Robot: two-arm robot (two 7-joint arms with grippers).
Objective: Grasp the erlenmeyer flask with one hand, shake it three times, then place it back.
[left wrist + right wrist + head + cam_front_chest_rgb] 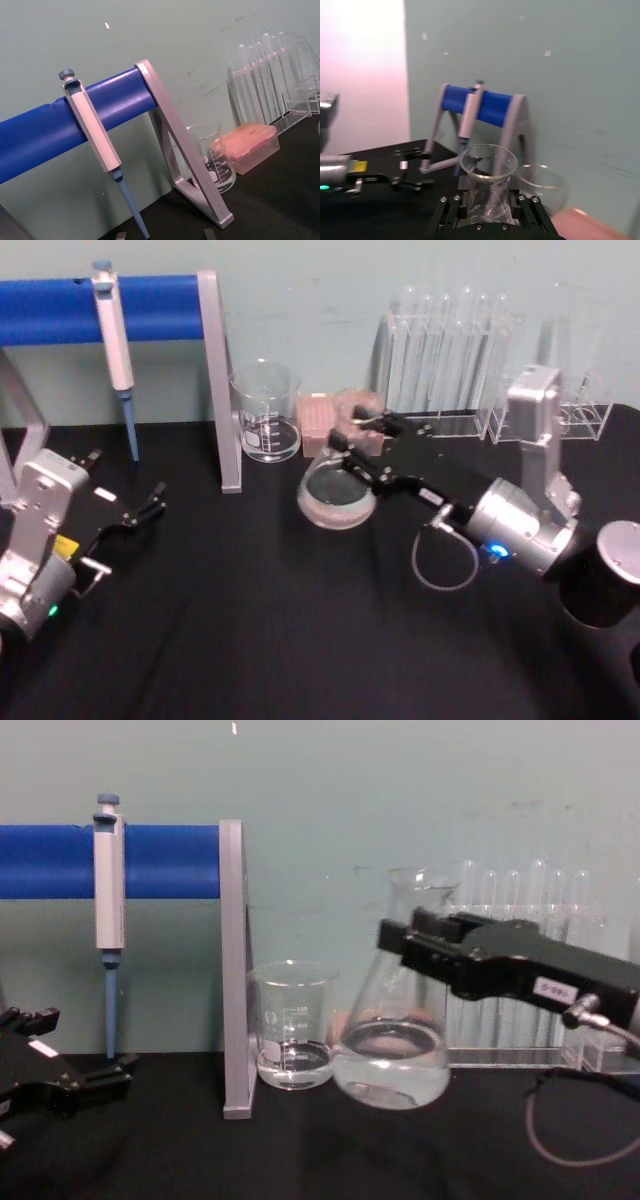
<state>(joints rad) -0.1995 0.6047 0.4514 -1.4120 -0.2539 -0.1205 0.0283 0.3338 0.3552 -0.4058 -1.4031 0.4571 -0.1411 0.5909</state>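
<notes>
The erlenmeyer flask (337, 496) (394, 1042) (488, 176) is clear glass with a little liquid in its wide base. It leans slightly, just right of the beaker, and I cannot tell whether its base touches the black table. My right gripper (352, 446) (411, 946) (489, 206), the long black hand with a white label and a cable, reaches in from the right and is shut on the flask's neck. My left gripper (148, 504) (78, 1065) rests open and idle low at the left, well away from the flask.
A glass beaker (266, 412) (293, 1038) stands beside the flask. A pipette (116, 350) hangs on the blue-bar stand (160, 306) at the back left. Behind are a pink box (318, 424) and a test tube rack (447, 365). The black cylinder (608, 588) far right is part of my right arm.
</notes>
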